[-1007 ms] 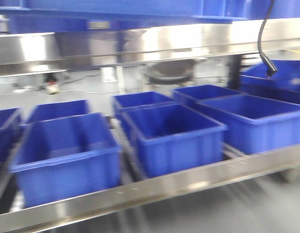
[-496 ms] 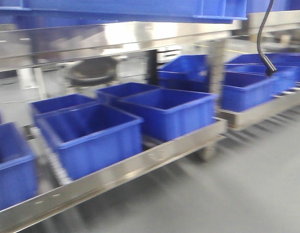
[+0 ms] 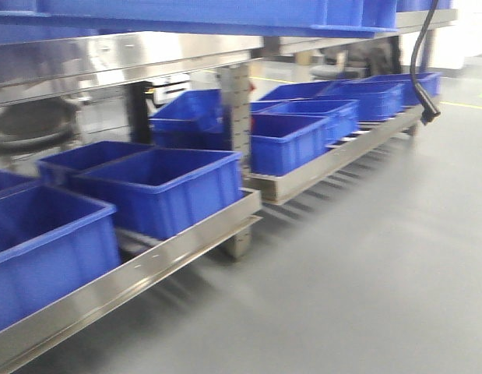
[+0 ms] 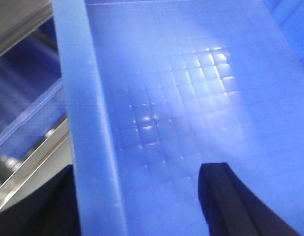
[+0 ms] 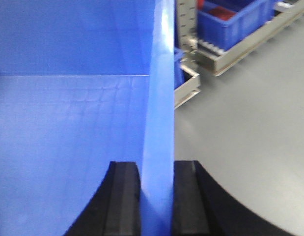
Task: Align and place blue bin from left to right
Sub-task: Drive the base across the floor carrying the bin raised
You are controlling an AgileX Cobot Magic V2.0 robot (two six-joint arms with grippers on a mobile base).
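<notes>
The blue bin (image 3: 225, 15) is held up and fills the top edge of the front view. In the left wrist view its ribbed floor and thick left rim (image 4: 88, 147) show. My left gripper (image 4: 141, 167) straddles that rim, open: one finger is outside the wall and the inner finger (image 4: 230, 196) stands well apart from it over the bin's floor. In the right wrist view my right gripper (image 5: 156, 164) is shut on the bin's right rim (image 5: 159, 98), both black pads pressed against it.
Several more blue crates (image 3: 167, 191) sit on a low steel rack (image 3: 147, 269) at left. A steel post (image 3: 237, 117) ends it; a second rack with crates (image 3: 303, 140) runs on to the right. Grey floor (image 3: 365, 257) spreads in front. A black cable (image 3: 420, 70) hangs at top right.
The front view has swung to the right: the rack's crates slid left across the frame, and the second rack and more floor came into view. The held bin stays at the top.
</notes>
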